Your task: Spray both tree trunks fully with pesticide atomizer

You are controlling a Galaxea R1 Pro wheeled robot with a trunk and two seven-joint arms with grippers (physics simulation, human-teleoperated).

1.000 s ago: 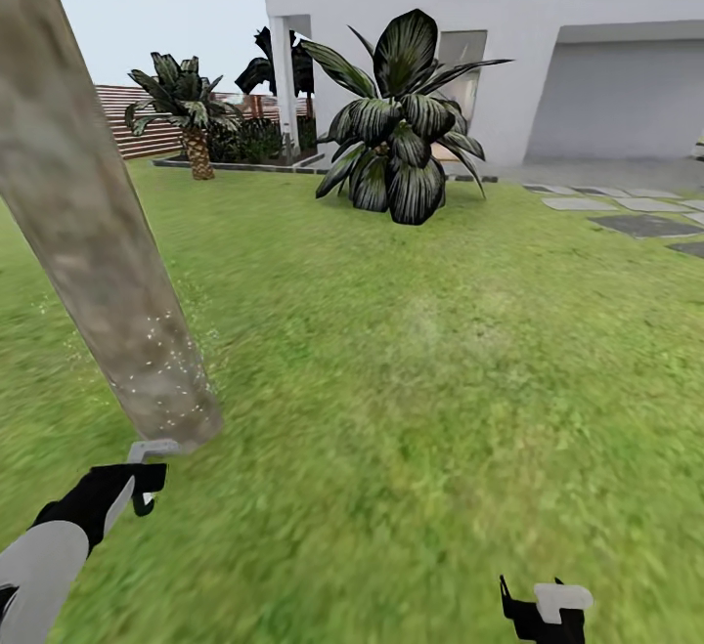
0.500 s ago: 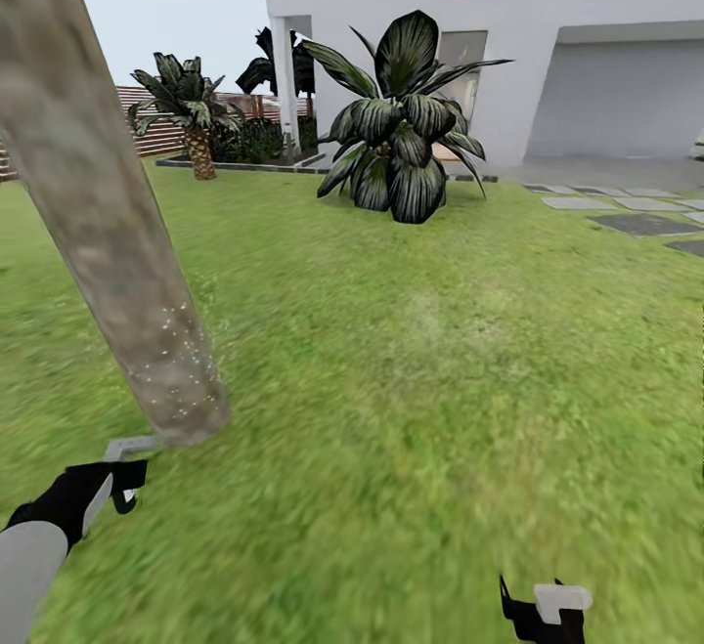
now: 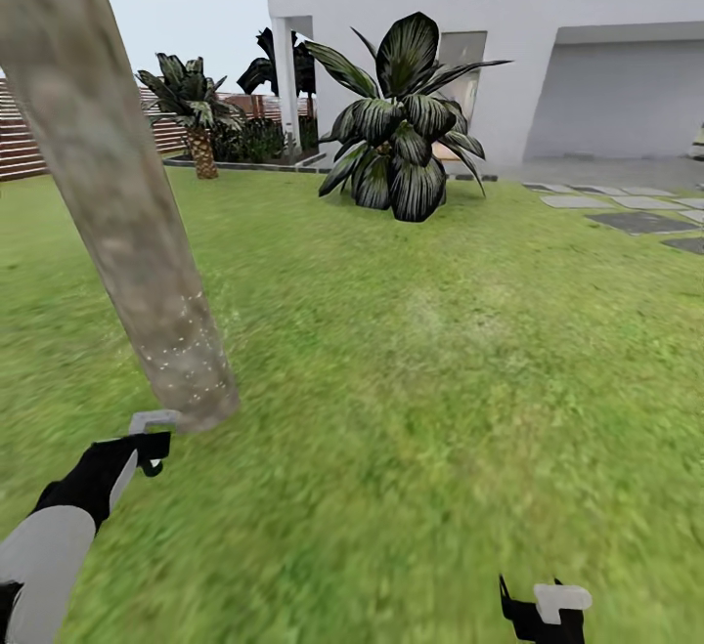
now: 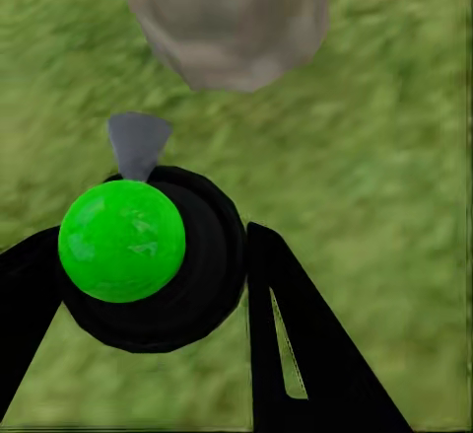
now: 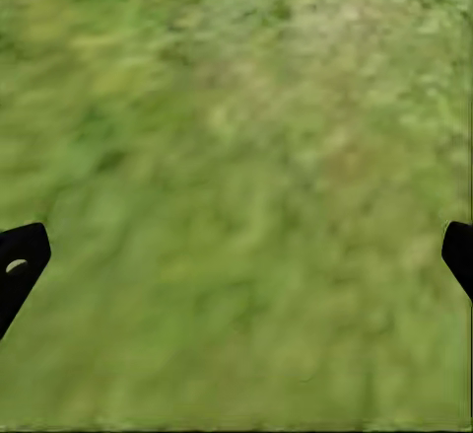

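Right now we are spraying the near trunk (image 3: 117, 224), so the job is aim and coverage. Our left gripper (image 3: 147, 441) sits just beside the foot of that trunk, and its fingers (image 4: 296, 344) are pinched on the atomizer (image 4: 148, 255): in the left wrist view it is a dark round body with a bright green cap, its grey nozzle (image 4: 138, 142) pointing at the trunk base (image 4: 227, 29). In the head view the same grey nozzle (image 3: 152, 420) pokes out almost touching the bark.

White specks dot only the lowest stretch of the trunk (image 3: 186, 370); above that the bark looks bare. We judge the cover far from done on this tree, and the other trees in sight are small palms near the house.

To do this well, we should keep the grip firm, hold the nozzle square to the bark, and lift the arm slowly so the spray climbs the trunk. Then we should work round it, since one side only faces us. Being this close narrows the patch we hit, so backing off a little may help. We must not knock the nozzle on the bark, or the atomizer may twist in the grip.

Our right gripper (image 3: 546, 610) hangs low over the lawn (image 5: 236, 177), jaws spread wide and holding nothing.
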